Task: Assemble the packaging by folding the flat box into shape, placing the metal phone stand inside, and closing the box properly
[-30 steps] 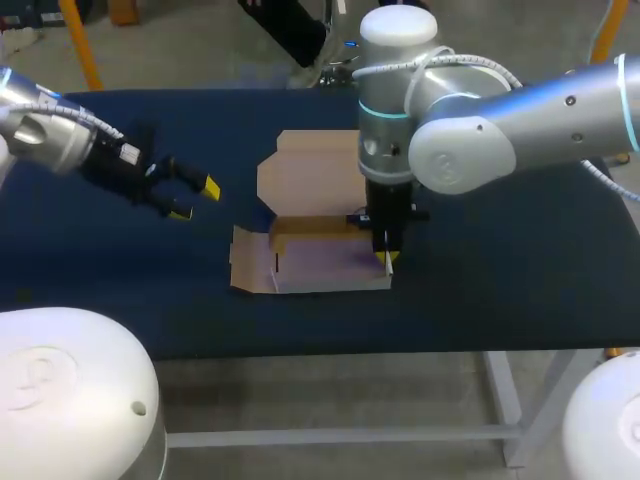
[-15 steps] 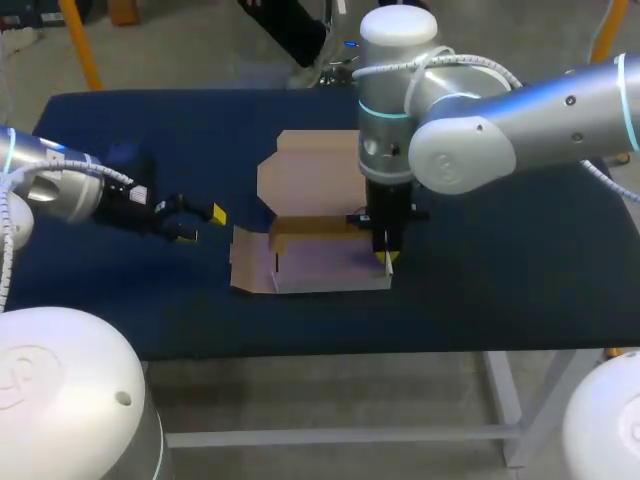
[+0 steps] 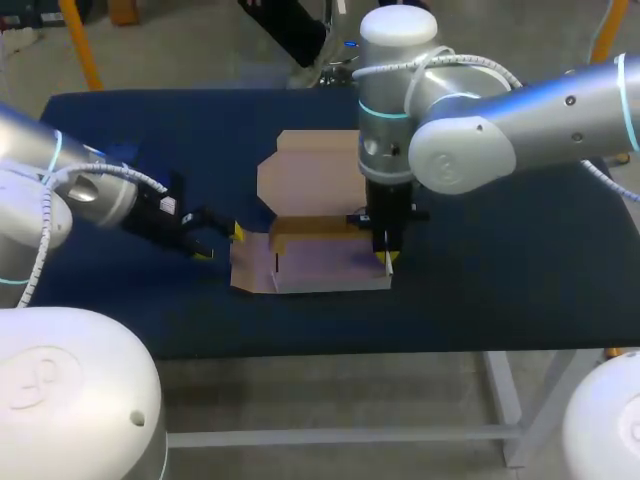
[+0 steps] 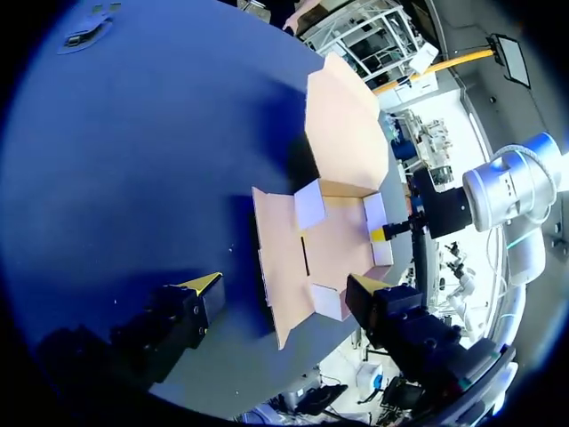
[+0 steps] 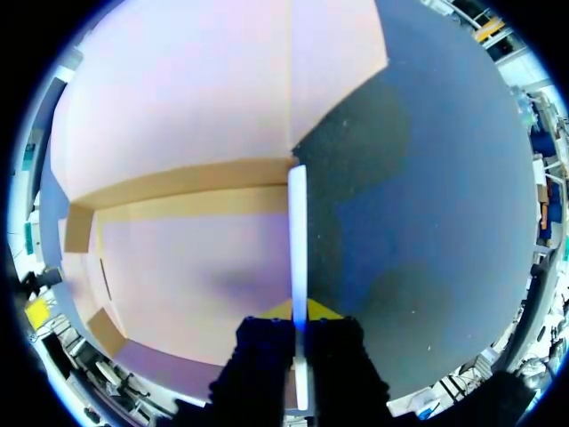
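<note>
The cardboard box [image 3: 310,255] lies half folded in the middle of the table, its lid [image 3: 305,170] flat behind it and its left flap [image 4: 280,267] spread on the cloth. My right gripper [image 3: 386,260] points straight down and is shut on the box's upright right wall [image 5: 297,240], whose thin edge runs between the fingers. My left gripper [image 3: 222,240] is low at the left flap's outer edge, open wide, with the flap's corner lying beyond its fingertips [image 4: 203,285] without being pinched. No phone stand can be made out.
The dark blue cloth [image 3: 500,260] covers the table. A small grey thing [image 4: 87,32] lies far off toward the back left corner; what it is cannot be told. The table's front edge is close in front of the box.
My left arm has swung down and to the right, bringing its gripper from open cloth up to the box's left flap. The right arm and the box have not moved.
</note>
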{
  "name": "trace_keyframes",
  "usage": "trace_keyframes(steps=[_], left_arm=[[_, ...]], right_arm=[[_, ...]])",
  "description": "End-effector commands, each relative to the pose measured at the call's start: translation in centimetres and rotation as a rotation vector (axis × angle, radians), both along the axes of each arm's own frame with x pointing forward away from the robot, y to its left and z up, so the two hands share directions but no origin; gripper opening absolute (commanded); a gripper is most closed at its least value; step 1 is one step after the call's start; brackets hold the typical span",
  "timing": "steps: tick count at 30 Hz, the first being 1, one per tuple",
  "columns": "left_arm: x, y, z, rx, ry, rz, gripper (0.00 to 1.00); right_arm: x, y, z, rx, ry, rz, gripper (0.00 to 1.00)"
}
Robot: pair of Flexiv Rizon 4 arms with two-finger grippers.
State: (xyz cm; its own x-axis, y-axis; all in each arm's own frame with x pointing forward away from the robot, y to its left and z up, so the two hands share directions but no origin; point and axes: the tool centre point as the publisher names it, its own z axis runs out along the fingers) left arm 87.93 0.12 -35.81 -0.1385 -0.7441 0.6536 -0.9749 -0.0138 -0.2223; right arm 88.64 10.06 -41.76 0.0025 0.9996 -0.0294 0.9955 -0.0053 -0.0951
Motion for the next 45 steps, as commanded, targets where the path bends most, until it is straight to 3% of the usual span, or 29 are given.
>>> trace_keyframes(steps=[1, 6, 10, 12, 14, 16, 17, 19, 26, 39, 45], left_arm=[[1.0, -0.6, -1.3, 0.012, 0.054, -0.018, 0.91], [1.3, -1.2, -2.4, 0.011, 0.11, -0.026, 0.77], [1.5, -1.7, -3.1, 0.013, 0.135, -0.039, 0.76], [1.5, -2.0, -3.4, 0.011, 0.155, -0.051, 0.68], [1.4, -2.4, -3.6, 0.025, 0.159, -0.055, 0.48], [1.3, -2.7, -3.6, 0.035, 0.158, -0.055, 0.41], [1.2, -2.8, -3.5, 0.046, 0.157, -0.053, 0.23], [1.1, -3.1, -3.3, 0.064, 0.154, -0.049, 0.0], [1.0, -4.0, -2.2, 0.15, 0.149, -0.015, 0.0], [1.2, -6.4, -1.3, 0.388, 0.112, 0.061, 0.0], [1.4, -7.3, -0.8, 0.414, 0.117, 0.056, 0.0]], right_arm=[[0.1, 0.0, -0.1, -0.001, 0.003, 0.001, 0.0], [0.1, 0.0, -0.1, -0.001, 0.003, 0.001, 0.0], [0.1, 0.0, -0.1, -0.001, 0.003, 0.001, 0.0], [0.1, 0.0, -0.1, -0.001, 0.003, 0.001, 0.0], [0.1, 0.0, -0.1, -0.001, 0.003, 0.001, 0.0], [0.1, 0.0, -0.1, -0.001, 0.003, 0.001, 0.0], [0.1, 0.0, -0.1, -0.001, 0.003, 0.001, 0.0], [0.1, 0.0, -0.1, -0.001, 0.003, 0.001, 0.0], [0.1, 0.0, -0.1, -0.001, 0.003, 0.001, 0.0], [0.1, 0.0, -0.1, -0.001, 0.003, 0.001, 0.0], [0.1, 0.0, -0.1, -0.001, 0.003, 0.001, 0.0]])
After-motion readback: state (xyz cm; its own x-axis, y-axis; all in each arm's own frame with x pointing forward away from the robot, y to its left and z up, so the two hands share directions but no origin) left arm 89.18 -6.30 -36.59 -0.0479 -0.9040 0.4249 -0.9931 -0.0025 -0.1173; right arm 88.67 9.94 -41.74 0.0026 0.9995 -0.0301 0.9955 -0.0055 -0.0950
